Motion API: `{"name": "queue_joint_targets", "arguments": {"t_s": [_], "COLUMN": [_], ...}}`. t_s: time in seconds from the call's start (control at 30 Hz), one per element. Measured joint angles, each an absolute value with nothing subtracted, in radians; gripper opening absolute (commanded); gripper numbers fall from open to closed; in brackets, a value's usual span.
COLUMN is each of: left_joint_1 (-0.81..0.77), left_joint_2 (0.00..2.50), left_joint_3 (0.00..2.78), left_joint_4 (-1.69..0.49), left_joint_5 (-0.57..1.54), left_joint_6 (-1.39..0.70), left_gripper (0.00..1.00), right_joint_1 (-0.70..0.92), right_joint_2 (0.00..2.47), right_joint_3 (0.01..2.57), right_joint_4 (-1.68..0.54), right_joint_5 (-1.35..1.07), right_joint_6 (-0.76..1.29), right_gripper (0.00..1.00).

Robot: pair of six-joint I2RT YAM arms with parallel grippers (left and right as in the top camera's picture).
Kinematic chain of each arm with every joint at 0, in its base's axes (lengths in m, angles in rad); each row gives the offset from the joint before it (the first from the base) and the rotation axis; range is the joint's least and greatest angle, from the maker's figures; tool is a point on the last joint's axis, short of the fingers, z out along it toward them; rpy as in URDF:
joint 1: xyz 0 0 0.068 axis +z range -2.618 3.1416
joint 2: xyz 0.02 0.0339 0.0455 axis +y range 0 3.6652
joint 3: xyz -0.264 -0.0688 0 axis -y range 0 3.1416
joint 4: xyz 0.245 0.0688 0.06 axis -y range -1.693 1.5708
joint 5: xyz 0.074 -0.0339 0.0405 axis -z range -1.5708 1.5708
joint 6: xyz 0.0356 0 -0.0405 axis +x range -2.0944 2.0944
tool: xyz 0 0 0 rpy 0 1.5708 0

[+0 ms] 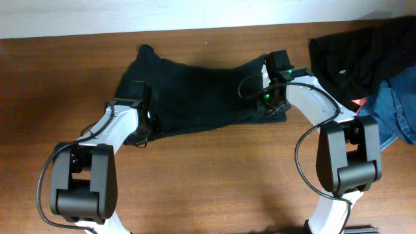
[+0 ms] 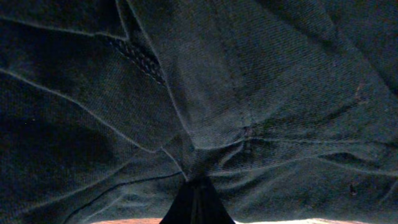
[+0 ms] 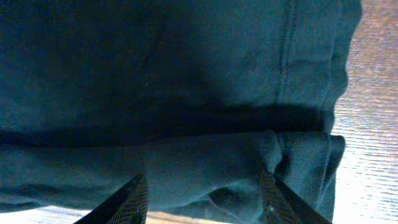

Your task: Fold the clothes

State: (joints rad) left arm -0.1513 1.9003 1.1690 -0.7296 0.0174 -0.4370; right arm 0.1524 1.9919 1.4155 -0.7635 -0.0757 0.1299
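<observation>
Rightward, a heap (image 1: 374, 65), perhaps jeans, lies beside the T-shirt (image 1: 195, 91).

White shells, black joints on my left arm (image 1: 107, 127) and right arm (image 1: 312, 104); black cable (image 1: 296, 156) loops behind my right pincer (image 3: 202, 180), green light (image 1: 266, 96) beside it.

I see a brown wooden table (image 1: 214, 182) filling the overhead view. At its far right corner lies a black cloth heap (image 1: 354, 55), with blue denim (image 1: 398, 104) overlapping its near edge.
</observation>
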Motion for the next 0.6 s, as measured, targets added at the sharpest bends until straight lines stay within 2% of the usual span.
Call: {"name": "queue_joint_targets", "arguments": {"t_s": [0.53,0.6], "left_joint_1": [-0.151,-0.151], "left_joint_2": [1.900,1.900], "left_joint_3": [1.169,1.169], "left_joint_4": [-0.730,-0.730], "left_joint_5": [0.018,0.018], "left_joint_6": [-0.437,-0.437], "left_gripper": [0.01,0.01], "right_joint_1": [0.152,0.152], "right_joint_2": [2.024,2.039], "right_joint_3": [1.401,1.401], "right_joint_4": [-0.751,-0.750], "right_joint_5": [-0.068,-0.068], "right_joint_6": [0.128,0.128], "right_gripper": [0.47,0.42]}}
